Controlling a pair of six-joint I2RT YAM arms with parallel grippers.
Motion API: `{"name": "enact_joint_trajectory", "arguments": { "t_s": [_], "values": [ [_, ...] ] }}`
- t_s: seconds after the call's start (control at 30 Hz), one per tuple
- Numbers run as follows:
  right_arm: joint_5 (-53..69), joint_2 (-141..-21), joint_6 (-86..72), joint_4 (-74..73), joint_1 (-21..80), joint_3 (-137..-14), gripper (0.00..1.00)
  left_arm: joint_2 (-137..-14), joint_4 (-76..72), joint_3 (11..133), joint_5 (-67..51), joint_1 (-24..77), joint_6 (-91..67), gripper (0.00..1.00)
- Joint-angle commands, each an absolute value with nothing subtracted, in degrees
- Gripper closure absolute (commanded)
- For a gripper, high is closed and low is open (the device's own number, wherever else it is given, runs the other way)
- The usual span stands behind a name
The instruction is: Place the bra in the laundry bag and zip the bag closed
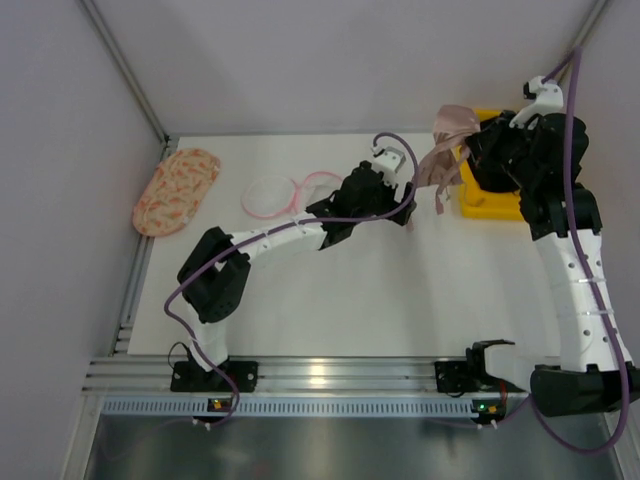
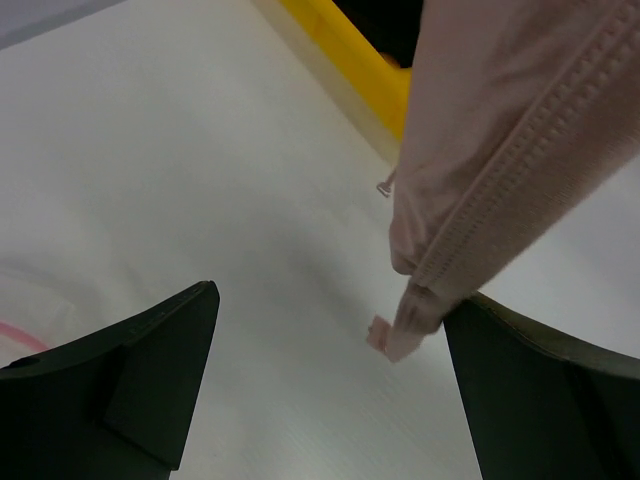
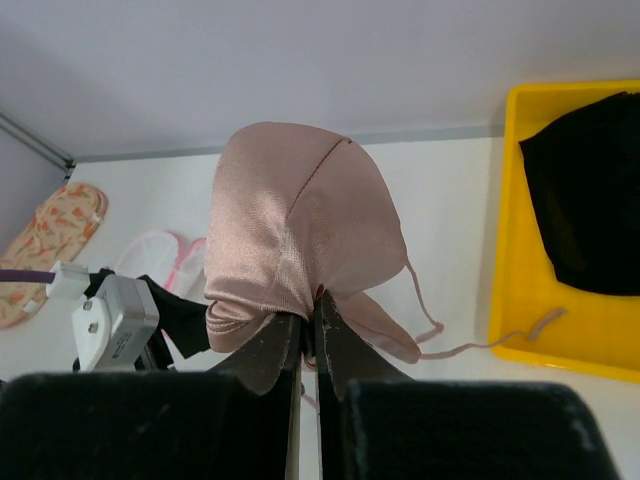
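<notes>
From high above the near edge, the top view looks down over the whole worktop (image 1: 350,300). The wrist views sit close: one looks down past the left tool (image 2: 335,340), the other rearward over the right tool (image 3: 308,305). All three share the bra (image 3: 300,220) and the yellow bin (image 3: 520,200).

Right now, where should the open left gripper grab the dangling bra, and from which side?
Grab the bra at its lower hanging end, across the stitched edge. The right gripper pinches the top fold, so the rest hangs loose. The left gripper is open with that end close to one finger, so I'd come in from the side, shift slightly toward it and close.
</notes>
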State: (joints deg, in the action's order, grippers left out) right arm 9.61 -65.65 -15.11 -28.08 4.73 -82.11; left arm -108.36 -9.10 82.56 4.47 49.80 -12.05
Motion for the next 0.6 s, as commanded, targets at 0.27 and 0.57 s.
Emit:
{"name": "enact_joint_trajectory", "arguments": {
  "t_s": [0.27,0.57],
  "values": [
    [7.99,-61.35,-17.15,-26.54,5.71,-82.88,1.00,-108.37,-18.55,84.99,4.74,48.08,-14.16,0.29],
    [7.29,-60.11,2.50,-36.81,5.36,-84.19,1.00,-97.13,-8.12,80.34,0.28,42.89,-2.48,1.00]
  ]
}}
